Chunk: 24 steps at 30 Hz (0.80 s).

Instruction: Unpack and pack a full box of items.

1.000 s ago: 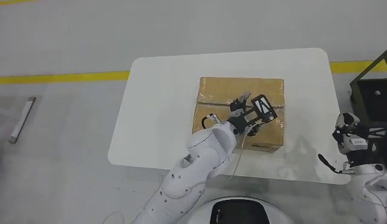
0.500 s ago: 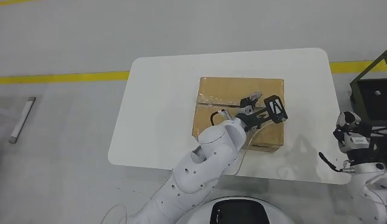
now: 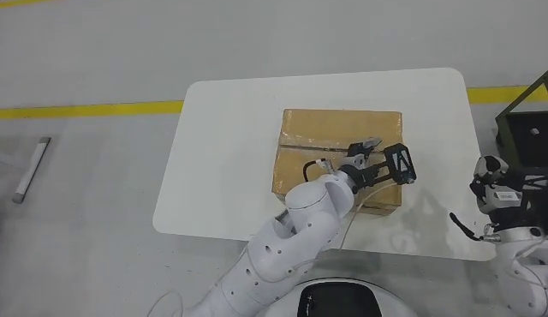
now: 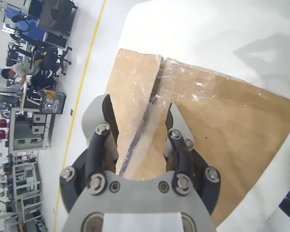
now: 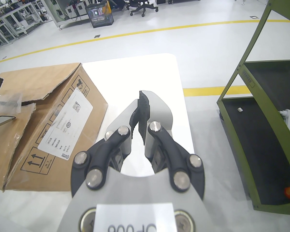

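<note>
Left gripper [image 4: 139,121], spread astride the taped seam [image 4: 156,91] of the box [image 4: 222,114]: we shd centre on it & hook one flap [image 4: 133,80] gently.

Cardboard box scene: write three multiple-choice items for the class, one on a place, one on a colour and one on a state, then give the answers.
1. Where is the left gripper?
A. Above the seam on top of the box
B. Down by the floor
C. Beside the box, off its top

2. What colour is the cart?
A. Red
B. Blue
C. Green

3. How is the right gripper?
A. Wide open
B. Shut and empty
C. Shut on a box flap

Answers:
1 A: the left wrist view shows it open, with the seam running between its two sides.
2 C: the cart's frame is green.
3 B: it is closed with nothing in it, off to the side of the box.
</note>
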Tool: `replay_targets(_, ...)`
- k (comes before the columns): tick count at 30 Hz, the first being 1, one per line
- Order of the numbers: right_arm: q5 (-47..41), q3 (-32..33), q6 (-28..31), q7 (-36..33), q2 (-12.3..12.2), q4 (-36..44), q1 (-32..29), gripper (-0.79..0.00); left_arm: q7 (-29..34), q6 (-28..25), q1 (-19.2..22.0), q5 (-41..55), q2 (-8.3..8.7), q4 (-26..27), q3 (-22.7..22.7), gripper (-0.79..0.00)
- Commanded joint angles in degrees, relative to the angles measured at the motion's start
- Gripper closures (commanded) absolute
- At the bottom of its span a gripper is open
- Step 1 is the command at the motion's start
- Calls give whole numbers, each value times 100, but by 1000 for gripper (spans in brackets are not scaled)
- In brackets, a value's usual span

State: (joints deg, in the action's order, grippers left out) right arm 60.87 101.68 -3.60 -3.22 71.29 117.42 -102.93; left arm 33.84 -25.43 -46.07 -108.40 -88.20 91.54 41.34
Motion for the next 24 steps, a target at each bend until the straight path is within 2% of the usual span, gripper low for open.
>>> replay_targets(1, 16, -19, 4, -6, 4, -13, 25, 0, 19, -34, -39, 3, -6, -2, 6, -440)
replay_targets(2, 25, -28, 10, -10, 6, -17, 35, 0, 23, -42, -44, -6, -10, 4, 9, -468)
replay_targets(5, 46, -36, 24, -22, 11, -29, 57, 0, 16, -45, -38, -19, -29, -19, 14, -474)
replay_targets(9, 54, -34, 23, -34, 19, -54, 94, 0, -15, -13, 32, -36, -66, -159, 30, -446)
replay_targets(13, 56, -18, 19, -68, 25, -56, 125, 0, -67, 3, 93, -72, -99, -294, 34, -360)
replay_targets(15, 55, -8, 16, -78, 29, -65, 137, 0, -90, 19, 103, -81, -111, -337, 52, -289)
replay_targets(19, 52, -10, 7, -86, 38, -69, 154, 0, -116, 64, 98, -102, -129, -338, 101, 0)
replay_targets(24, 83, -65, -6, -98, 50, -87, 203, 0, -155, 173, 28, -148, -131, -268, 220, 0)
